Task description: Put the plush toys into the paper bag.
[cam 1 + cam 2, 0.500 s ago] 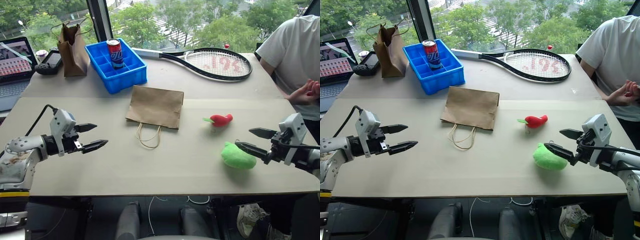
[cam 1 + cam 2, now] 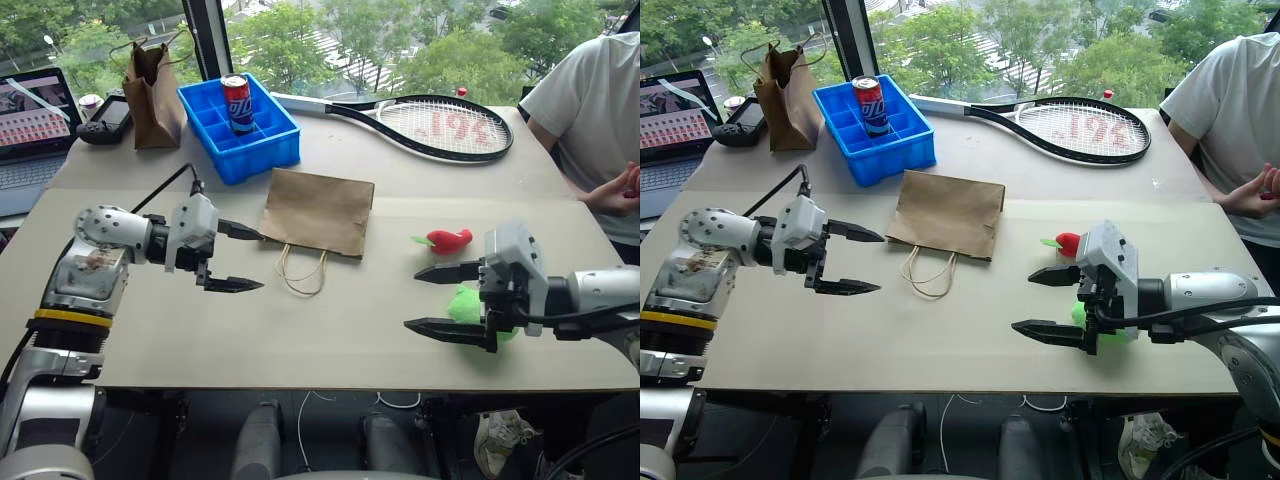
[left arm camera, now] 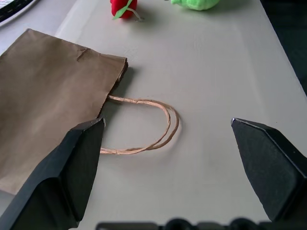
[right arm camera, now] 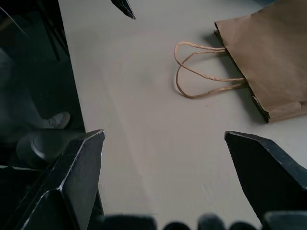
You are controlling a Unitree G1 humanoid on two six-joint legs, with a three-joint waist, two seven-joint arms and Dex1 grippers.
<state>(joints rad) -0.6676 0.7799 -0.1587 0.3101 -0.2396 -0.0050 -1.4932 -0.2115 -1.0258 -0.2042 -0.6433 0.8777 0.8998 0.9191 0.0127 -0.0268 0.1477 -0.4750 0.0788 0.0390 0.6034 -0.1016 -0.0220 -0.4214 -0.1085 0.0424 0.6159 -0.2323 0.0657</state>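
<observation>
Bag (image 2: 317, 211) flat mid-table, handles toward near edge; left gripper (image 2: 238, 258), right gripper (image 2: 441, 298) both spread wide, empty.

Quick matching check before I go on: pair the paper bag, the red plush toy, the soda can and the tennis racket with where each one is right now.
Things:
1. paper bag
2. red plush toy
3. soda can
4. tennis racket

Places:
A. standing in the blue bin
B. lying flat mid-table, handles toward the robot
C. lying at the far side of the table, near the window
D. on the table just beyond the right pincer

Pairs: 1-B, 2-D, 3-A, 4-C
</observation>
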